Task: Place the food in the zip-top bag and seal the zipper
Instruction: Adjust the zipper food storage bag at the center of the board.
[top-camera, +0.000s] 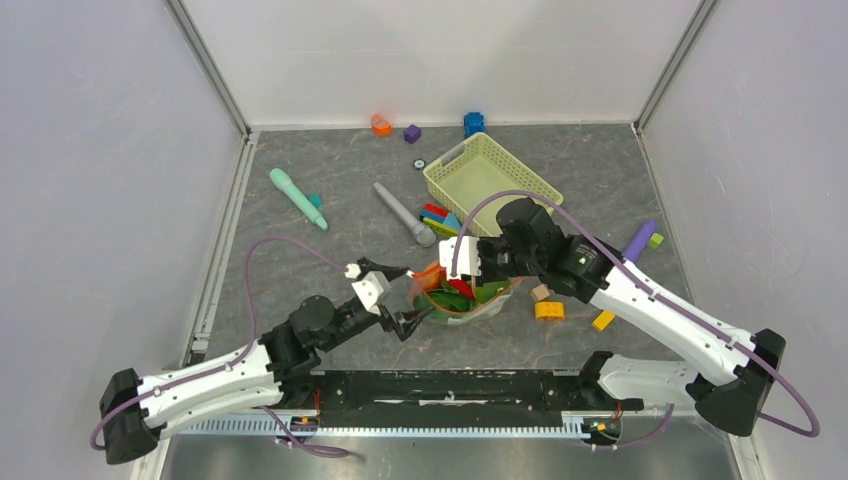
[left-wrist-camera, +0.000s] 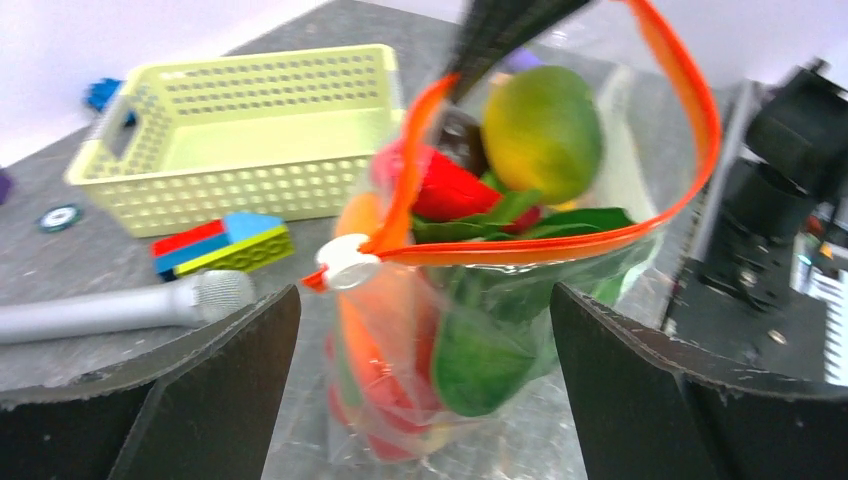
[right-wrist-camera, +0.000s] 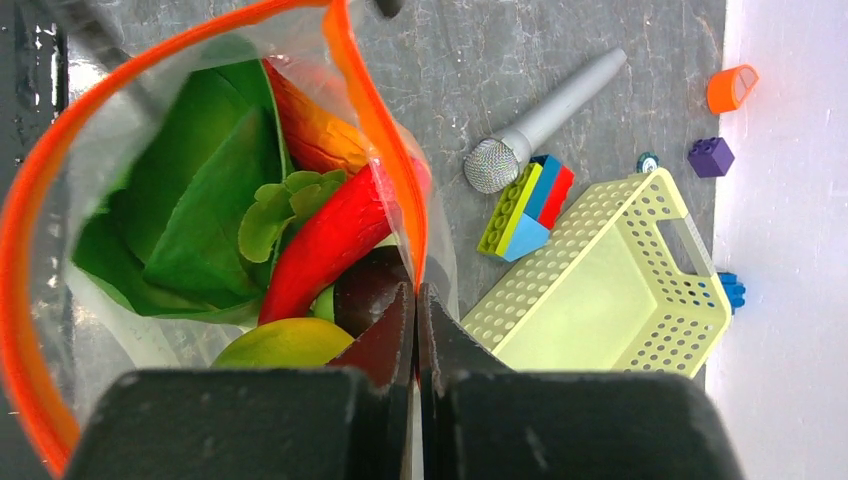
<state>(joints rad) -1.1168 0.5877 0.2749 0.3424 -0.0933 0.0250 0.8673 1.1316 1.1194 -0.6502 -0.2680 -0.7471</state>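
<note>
The clear zip-top bag (top-camera: 462, 298) stands at the table's middle front, its mouth open. Inside it is the food (right-wrist-camera: 200, 230): green leaves, a red chili, an orange piece, a green-yellow mango (left-wrist-camera: 543, 130) and a dark purple piece. The orange-red zipper (right-wrist-camera: 385, 160) rings the mouth, with the white slider (left-wrist-camera: 349, 266) at one end. My right gripper (right-wrist-camera: 416, 300) is shut on the zipper edge and holds the bag up. My left gripper (left-wrist-camera: 425, 380) is open, its fingers either side of the bag's upper part, not touching it.
A pale green basket (top-camera: 492, 180) stands behind the bag. A grey stick tool (top-camera: 404, 214) and stacked blocks (top-camera: 437, 217) lie left of it. A teal tool (top-camera: 297, 197), a purple tool (top-camera: 640, 240) and loose blocks (top-camera: 549, 309) lie around.
</note>
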